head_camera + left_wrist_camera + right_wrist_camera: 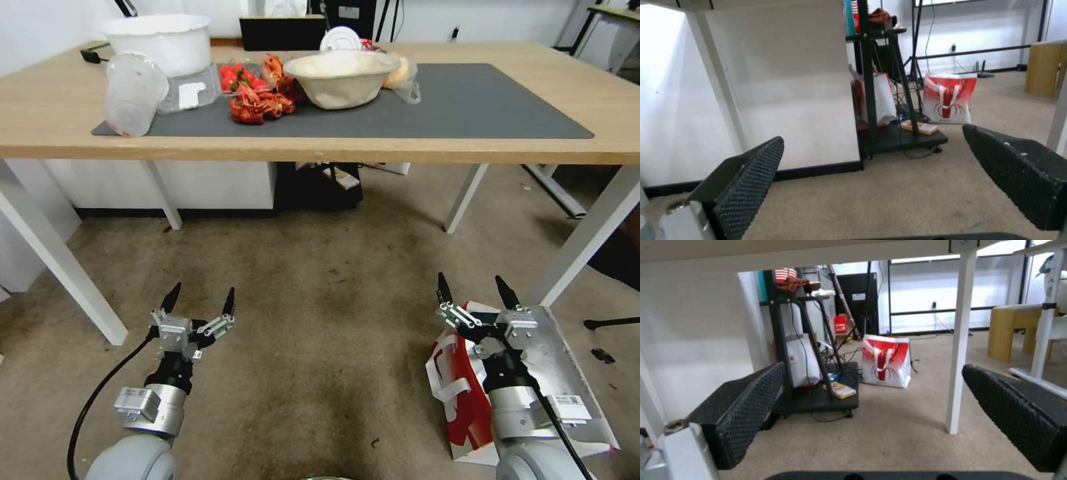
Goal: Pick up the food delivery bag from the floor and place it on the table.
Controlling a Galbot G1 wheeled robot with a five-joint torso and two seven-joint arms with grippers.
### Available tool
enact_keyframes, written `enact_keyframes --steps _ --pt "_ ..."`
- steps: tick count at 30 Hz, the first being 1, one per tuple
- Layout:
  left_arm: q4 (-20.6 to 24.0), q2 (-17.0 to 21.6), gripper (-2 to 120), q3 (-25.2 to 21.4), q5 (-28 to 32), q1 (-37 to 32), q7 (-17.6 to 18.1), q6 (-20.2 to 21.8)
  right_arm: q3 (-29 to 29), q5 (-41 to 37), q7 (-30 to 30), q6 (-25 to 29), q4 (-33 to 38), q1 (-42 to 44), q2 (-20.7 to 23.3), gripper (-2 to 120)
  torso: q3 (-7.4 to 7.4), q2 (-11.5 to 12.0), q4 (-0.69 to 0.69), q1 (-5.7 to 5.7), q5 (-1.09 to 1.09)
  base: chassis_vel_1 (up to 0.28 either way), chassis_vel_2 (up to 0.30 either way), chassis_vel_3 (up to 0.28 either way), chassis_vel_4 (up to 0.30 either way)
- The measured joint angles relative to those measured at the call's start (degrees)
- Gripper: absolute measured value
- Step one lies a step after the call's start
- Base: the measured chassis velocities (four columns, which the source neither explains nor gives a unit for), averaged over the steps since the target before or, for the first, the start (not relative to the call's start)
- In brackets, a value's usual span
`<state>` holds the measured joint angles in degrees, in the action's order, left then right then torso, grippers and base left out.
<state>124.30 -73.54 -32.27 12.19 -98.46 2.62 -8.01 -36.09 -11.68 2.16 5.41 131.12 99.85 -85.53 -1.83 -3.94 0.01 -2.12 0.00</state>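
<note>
While the food delivery bag (467, 393) lay on the floor (320, 320) directly beneath it, the right claw (475, 293) was held wide, the left claw (200, 301) likewise, well apart.

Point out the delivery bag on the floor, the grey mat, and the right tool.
delivery bag (460, 393): head view, on its red side panel, left of the arm.
grey mat (467, 100): head view, on its bare right half.
right tool (475, 288): head view, midway between its open fingertips, above the bag.
</note>
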Motion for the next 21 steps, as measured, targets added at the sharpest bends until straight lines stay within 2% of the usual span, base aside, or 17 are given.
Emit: enact_keyframes --steps 8,21 --pt "0.3 -0.1 100 -0.1 0.0 0.1 0.1 0.0 0.0 -0.1 -0.3 0.2 0.0 0.0 0.0 100 1.76 1.9 0.0 0.07 0.01 0.0 0.0 0.0 0.0" --pt "-0.1 -0.2 100 0.0 -0.1 0.0 0.2 -0.1 -0.2 -0.5 -0.3 0.2 0.1 0.0 0.1 100 1.83 2.7 -0.01 0.25 0.0 0.0 0.0 0.0 0.0"
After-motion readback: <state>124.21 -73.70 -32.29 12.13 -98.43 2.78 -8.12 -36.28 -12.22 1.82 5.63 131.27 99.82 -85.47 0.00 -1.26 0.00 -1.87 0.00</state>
